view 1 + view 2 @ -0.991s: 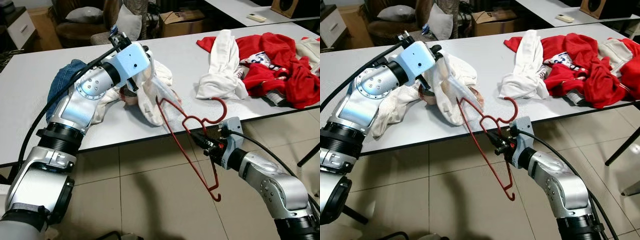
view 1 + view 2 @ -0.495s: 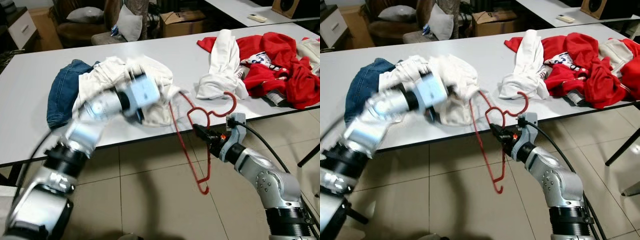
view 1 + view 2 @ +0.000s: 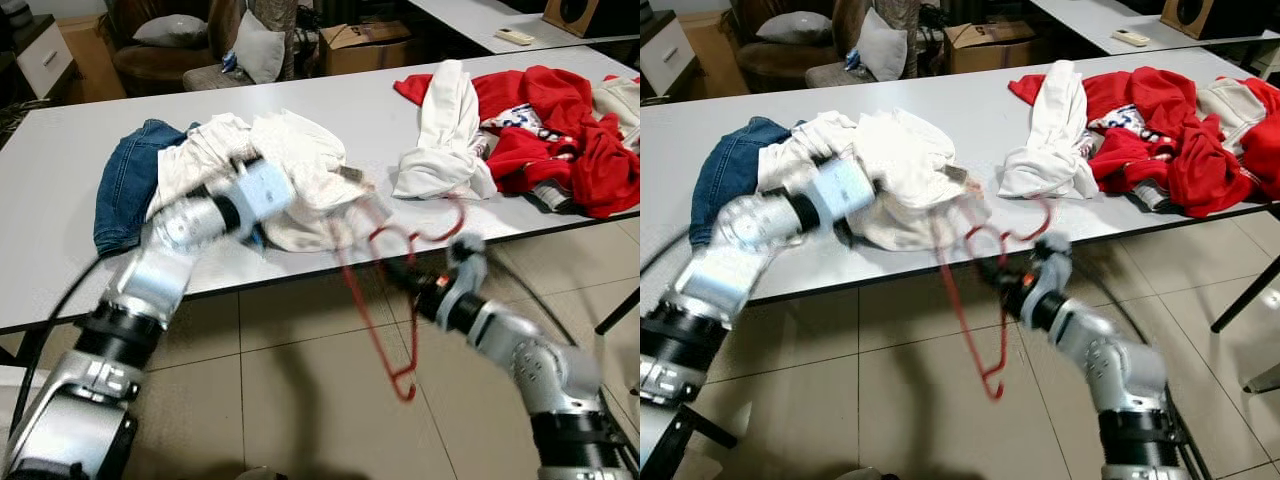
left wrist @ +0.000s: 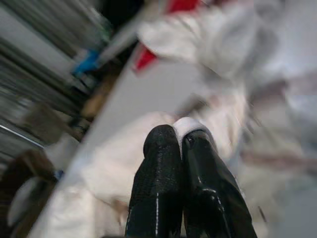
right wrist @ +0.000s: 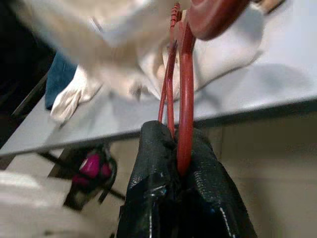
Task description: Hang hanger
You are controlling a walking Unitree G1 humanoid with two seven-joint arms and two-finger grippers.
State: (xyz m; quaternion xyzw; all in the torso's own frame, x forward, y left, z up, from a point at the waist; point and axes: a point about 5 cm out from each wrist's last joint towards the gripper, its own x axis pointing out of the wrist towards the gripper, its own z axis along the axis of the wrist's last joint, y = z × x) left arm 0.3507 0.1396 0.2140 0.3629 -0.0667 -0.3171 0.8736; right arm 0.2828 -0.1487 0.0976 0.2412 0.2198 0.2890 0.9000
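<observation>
A red wire hanger (image 5: 185,99) hangs in front of the table's front edge, blurred, with its lower end (image 3: 402,384) over the floor tiles. My right gripper (image 3: 412,278) is shut on it near the neck, and the wires sit pinched between the black fingers (image 5: 148,163). My left gripper (image 4: 176,133) is shut on a fold of the white garment (image 3: 300,160), which lies heaped on the table (image 3: 50,160). The left arm (image 3: 165,250) reaches low across the table edge and is blurred.
Blue jeans (image 3: 125,185) lie left of the white heap. Another white garment (image 3: 440,130) and a pile of red clothes (image 3: 560,120) lie at the table's right end. A cardboard box (image 3: 365,40) and a chair stand behind. Tiled floor (image 3: 280,400) lies in front.
My left arm has dropped from raised to low at the table edge, bringing the white garment down onto the heap. The hanger has swung more upright, and the right gripper has shifted slightly.
</observation>
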